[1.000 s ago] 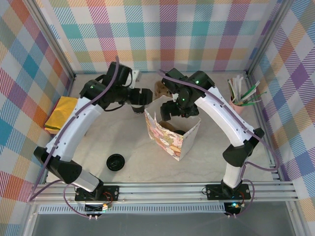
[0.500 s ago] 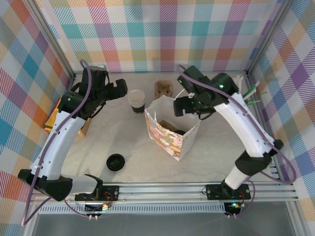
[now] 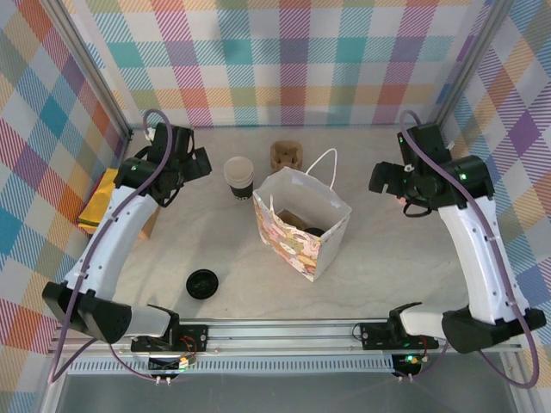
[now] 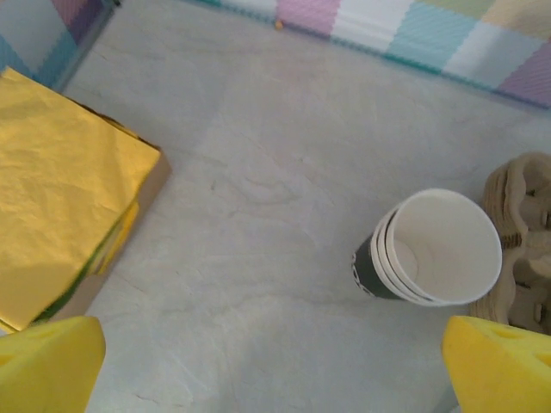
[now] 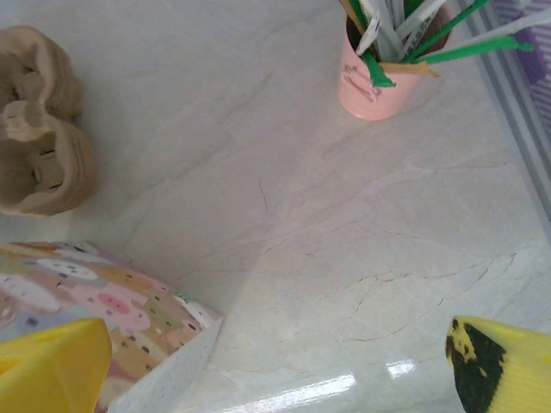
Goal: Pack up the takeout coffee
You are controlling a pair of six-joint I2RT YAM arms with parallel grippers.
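top external: patterned bag (image 3: 288,245) holds takeout coffee (image 3: 315,231); white cup (image 3: 238,169) empty.

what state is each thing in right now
bag: upright, open
coffee: inside bag, mostly hidden
cup: upright, no lid
loose lid: flat on table
pink cup: upright, holding sticks
left claw: open, empty
right claw: open, empty

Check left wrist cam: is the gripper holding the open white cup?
No, the open white cup stands free on the table, beyond the left gripper, whose jaws stand wide apart with nothing between them.
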